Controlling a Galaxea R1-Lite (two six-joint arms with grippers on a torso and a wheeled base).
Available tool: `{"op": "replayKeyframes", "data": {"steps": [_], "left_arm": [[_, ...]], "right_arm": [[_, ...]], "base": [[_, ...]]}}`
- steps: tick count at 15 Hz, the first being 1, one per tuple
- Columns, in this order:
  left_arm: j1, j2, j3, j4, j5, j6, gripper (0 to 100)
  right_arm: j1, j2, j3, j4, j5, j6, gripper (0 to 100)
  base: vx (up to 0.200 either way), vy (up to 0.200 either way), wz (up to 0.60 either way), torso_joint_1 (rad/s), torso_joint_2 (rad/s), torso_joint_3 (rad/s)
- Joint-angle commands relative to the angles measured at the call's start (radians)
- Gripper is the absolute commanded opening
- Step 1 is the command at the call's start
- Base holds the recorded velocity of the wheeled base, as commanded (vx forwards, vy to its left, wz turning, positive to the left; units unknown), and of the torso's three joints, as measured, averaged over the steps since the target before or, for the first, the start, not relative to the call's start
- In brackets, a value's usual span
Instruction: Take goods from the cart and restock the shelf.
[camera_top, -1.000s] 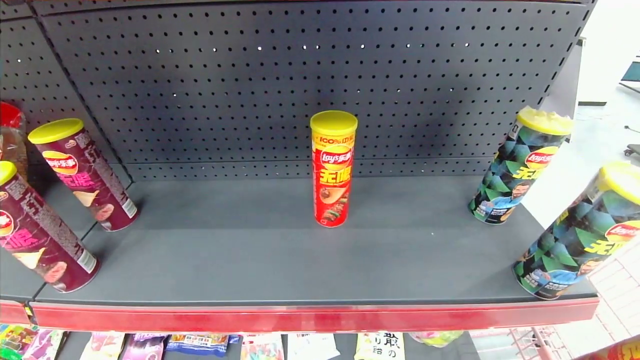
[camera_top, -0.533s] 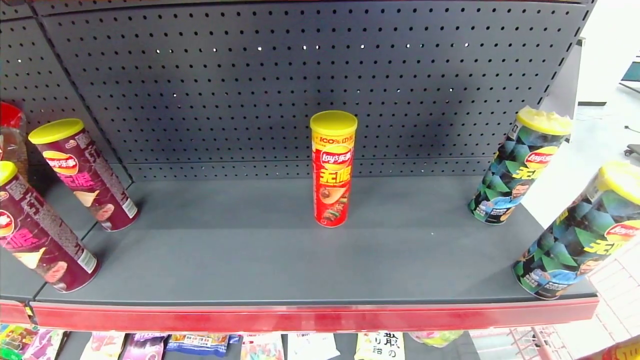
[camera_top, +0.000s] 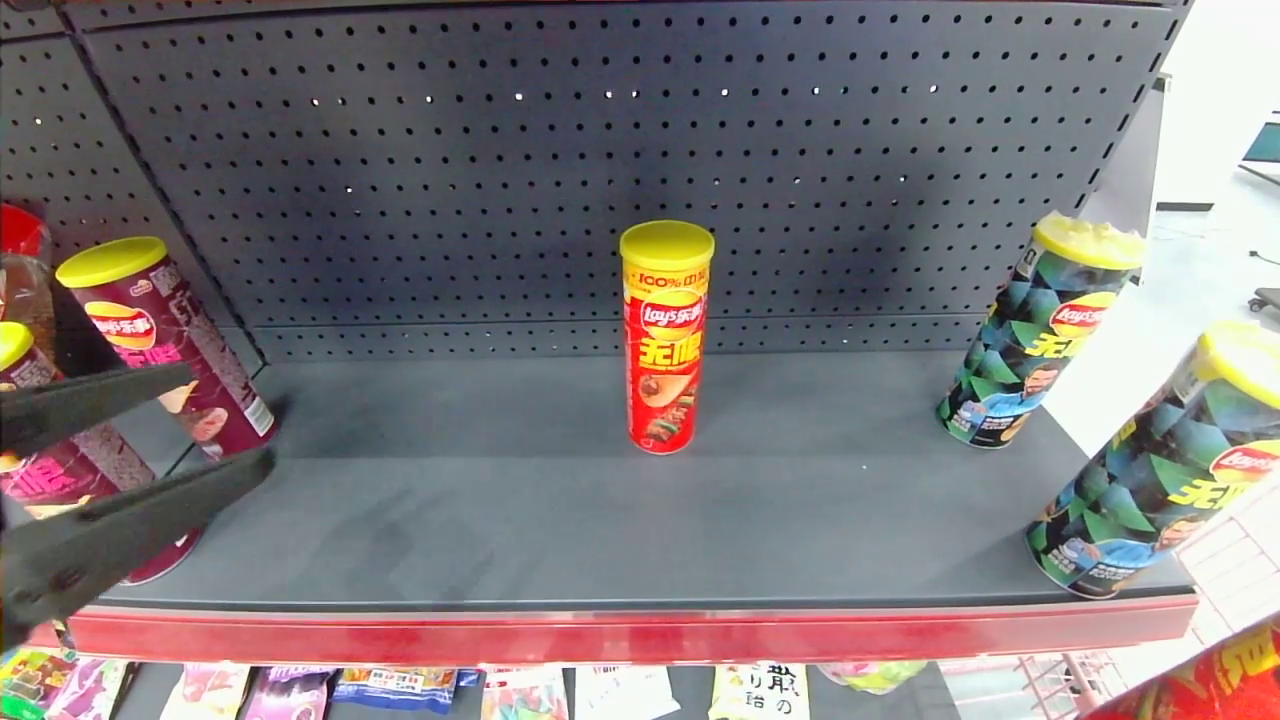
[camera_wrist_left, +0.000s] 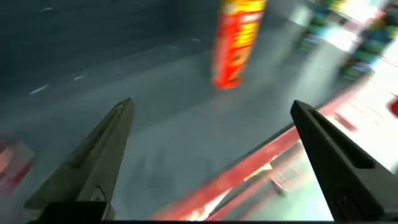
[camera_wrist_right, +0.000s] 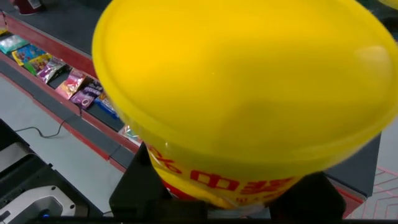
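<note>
Cans are my job here. The held can (camera_wrist_right: 236, 93), yellow lid over a red body, is clamped between the right gripper's (camera_wrist_right: 231, 196) black fingers, with its lid facing the wrist camera. In the head view a red can (camera_top: 665, 340) stands upright at frame centre on the grey shelf (camera_top: 560, 520). It is close to the pegboard (camera_top: 600, 150) and well apart from everything else. Two maroon cans (camera_top: 140, 300) stand at the left edge of the frame, one behind the other. Two green cans (camera_top: 1040, 335) stand at the right edge, the nearer one at the shelf's front lip. My left gripper (camera_top: 230, 415) sits at the lower left of the frame, spread wide and holding nothing, and its dark fingers cross in front of the maroon cans. From the left wrist I see the red can beyond those parted fingers, and the shelf's red edge strip (camera_wrist_left: 249, 180) beneath them. Snack packets (camera_top: 400, 690) lie on the lower shelf, along the bottom edge of the head view.
</note>
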Motion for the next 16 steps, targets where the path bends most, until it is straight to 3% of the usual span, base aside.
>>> {"op": "replayKeyframes", "data": {"steps": [1,4,5,8,11,16], "left_arm": [[-0.112,0.457,-0.204,-0.105,-0.193,0.056,100],[-0.142,0.563,-0.261,-0.119,-0.219,0.084,100],[-0.159,0.62,-0.288,-0.142,-0.222,0.109,100],[-0.211,0.698,-0.348,-0.143,-0.221,0.11,100],[-0.211,0.786,-0.422,-0.143,-0.21,0.151,100],[-0.211,0.847,-0.512,-0.142,-0.207,0.156,100]], "right_arm": [[0.0,0.018,-0.006,0.001,-0.002,0.0,0],[-0.001,0.006,-0.008,0.001,-0.004,0.001,0],[-0.001,0.001,-0.009,0.001,-0.005,0.001,0],[-0.001,-0.005,-0.008,0.001,-0.005,0.003,0],[-0.001,-0.005,-0.014,0.001,-0.005,0.003,0],[-0.001,-0.005,-0.019,0.001,-0.004,0.003,0]], "base": [[0.0,0.0,0.0,0.0,0.0,0.0],[0.0,0.0,0.0,0.0,0.0,0.0],[0.0,0.0,0.0,0.0,0.0,0.0],[0.0,0.0,0.0,0.0,0.0,0.0],[0.0,0.0,0.0,0.0,0.0,0.0],[0.0,0.0,0.0,0.0,0.0,0.0]]}}
